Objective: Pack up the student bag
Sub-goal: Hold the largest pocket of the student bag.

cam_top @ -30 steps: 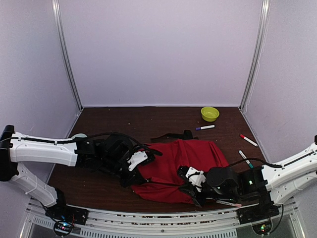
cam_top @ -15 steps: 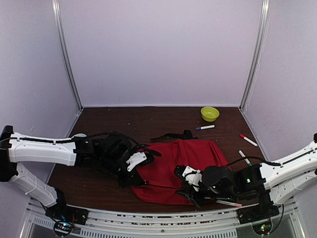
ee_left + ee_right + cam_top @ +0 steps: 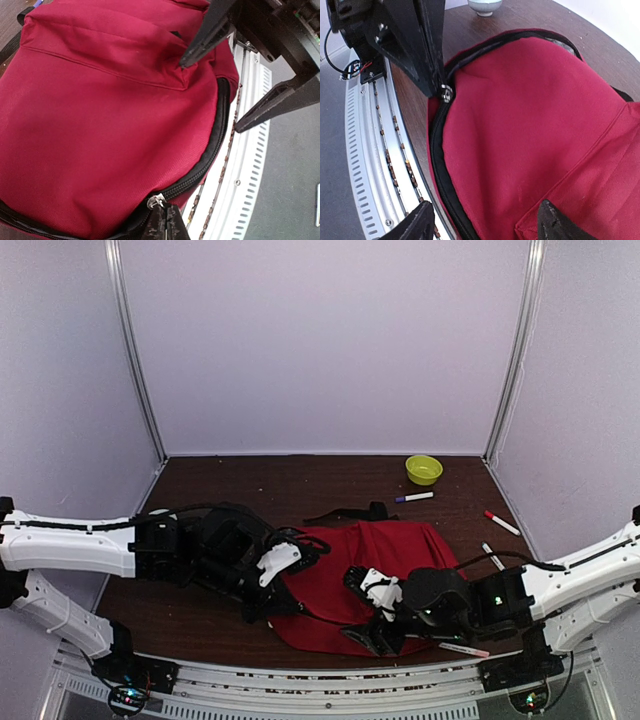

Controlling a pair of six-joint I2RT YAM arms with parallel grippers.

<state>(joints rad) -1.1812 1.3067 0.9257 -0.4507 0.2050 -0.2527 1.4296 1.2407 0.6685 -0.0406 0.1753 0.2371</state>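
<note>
Left gripper (image 3: 162,226) pinched shut on zipper pull (image 3: 158,201); right gripper (image 3: 485,222) spread wide, empty (over front pocket). Red backpack (image 3: 400,550) lay flat mid-table, toward 6 o'clock. Looked soft, floppy; likely best taken at zipper edge.

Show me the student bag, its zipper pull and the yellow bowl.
student bag (image 3: 410,550): top external view, bare red fabric.
zipper pull (image 3: 446,93): right wrist view, metal ring.
yellow bowl (image 3: 424,470): top external view, its inside.
</note>
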